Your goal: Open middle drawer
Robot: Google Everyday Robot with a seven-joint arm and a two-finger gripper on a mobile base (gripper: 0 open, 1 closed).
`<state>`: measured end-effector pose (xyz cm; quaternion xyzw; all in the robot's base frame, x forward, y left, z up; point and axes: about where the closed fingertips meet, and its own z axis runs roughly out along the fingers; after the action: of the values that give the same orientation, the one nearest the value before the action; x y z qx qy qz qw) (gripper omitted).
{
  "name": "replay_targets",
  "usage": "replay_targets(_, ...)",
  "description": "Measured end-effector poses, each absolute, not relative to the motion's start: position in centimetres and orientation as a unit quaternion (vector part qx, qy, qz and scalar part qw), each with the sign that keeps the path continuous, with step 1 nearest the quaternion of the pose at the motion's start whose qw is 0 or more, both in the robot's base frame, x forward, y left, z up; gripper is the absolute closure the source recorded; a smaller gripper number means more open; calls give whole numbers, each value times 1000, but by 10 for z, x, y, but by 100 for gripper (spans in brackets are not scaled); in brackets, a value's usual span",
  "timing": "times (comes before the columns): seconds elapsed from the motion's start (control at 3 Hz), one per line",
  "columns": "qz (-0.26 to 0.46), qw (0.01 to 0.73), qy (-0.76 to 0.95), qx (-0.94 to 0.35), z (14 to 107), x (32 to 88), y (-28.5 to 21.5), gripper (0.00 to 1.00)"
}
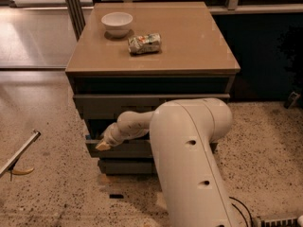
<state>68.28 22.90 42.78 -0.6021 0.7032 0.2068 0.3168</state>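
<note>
The drawer cabinet [151,72] stands in the middle of the camera view, with three grey-brown fronts stacked under its tan top. The middle drawer [130,149] is the wide shallow front below a dark gap. My gripper [102,144] is at the left end of that front, at its upper edge, with its pale tip against the drawer's corner. My white arm [189,150] reaches in from the lower right and hides the right half of the middle drawer and of the bottom drawer [124,166].
The top drawer front [118,106] is above the gripper. A white bowl [117,22] and a silver can lie on the cabinet top. A metal bar [19,154] lies on the speckled floor at the left. A black cable [241,209] runs along the floor by the arm's base.
</note>
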Motion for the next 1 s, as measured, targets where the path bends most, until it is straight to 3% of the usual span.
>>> replay_targets(0.67, 202, 305, 713, -598, 420, 665, 218, 13)
replay_targets(1.0, 202, 305, 713, -598, 420, 665, 218, 0)
